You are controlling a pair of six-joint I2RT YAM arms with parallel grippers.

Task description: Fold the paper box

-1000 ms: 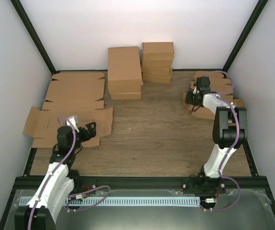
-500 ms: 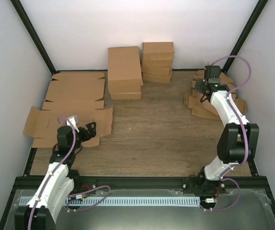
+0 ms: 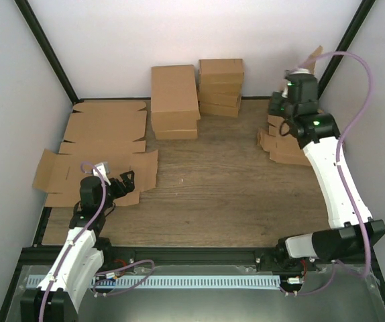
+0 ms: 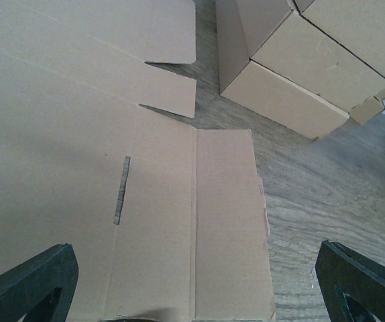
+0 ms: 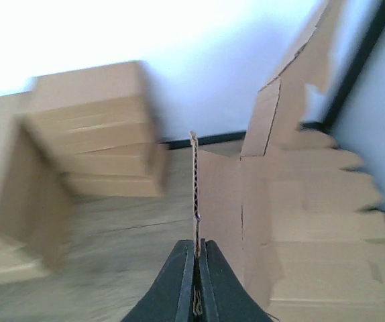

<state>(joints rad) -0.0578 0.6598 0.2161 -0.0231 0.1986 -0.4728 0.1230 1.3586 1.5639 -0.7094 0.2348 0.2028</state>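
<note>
Rising from the pile (image 3: 286, 149) beneath it, the right pincer (image 5: 196, 249) is pinching the paper box (image 5: 221, 194) by one edge, lifting it clear for folding; the left pincer (image 4: 192, 285) is hovering spread wide.

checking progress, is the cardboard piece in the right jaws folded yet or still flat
Still flat: the paper box is an unfolded sheet with flaps spread, pinched at its edge by the shut right gripper.
</note>
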